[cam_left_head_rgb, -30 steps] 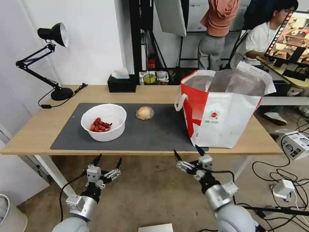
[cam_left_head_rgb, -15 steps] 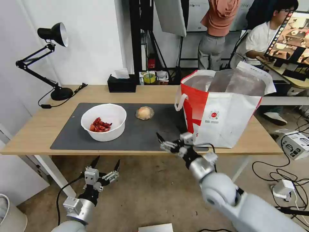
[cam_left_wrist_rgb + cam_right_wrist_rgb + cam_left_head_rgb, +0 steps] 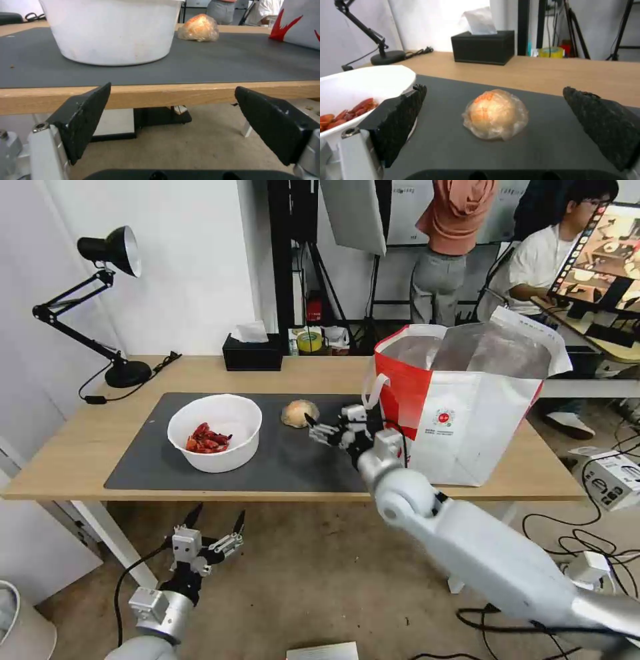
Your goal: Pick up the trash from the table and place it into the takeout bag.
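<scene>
right tool (image 3: 325, 424) spread | low over mat (image 3: 307, 460) | facing wrapped ball (image 3: 300, 413)

The right arm hides part of the takeout bag (image 3: 467, 427), whose silver lining shows.

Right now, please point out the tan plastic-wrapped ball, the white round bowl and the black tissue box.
tan plastic-wrapped ball (image 3: 495, 115), right wrist view, its middle.
white round bowl (image 3: 230, 417), head view, bare inner wall.
black tissue box (image 3: 483, 47), right wrist view, front face.
</scene>
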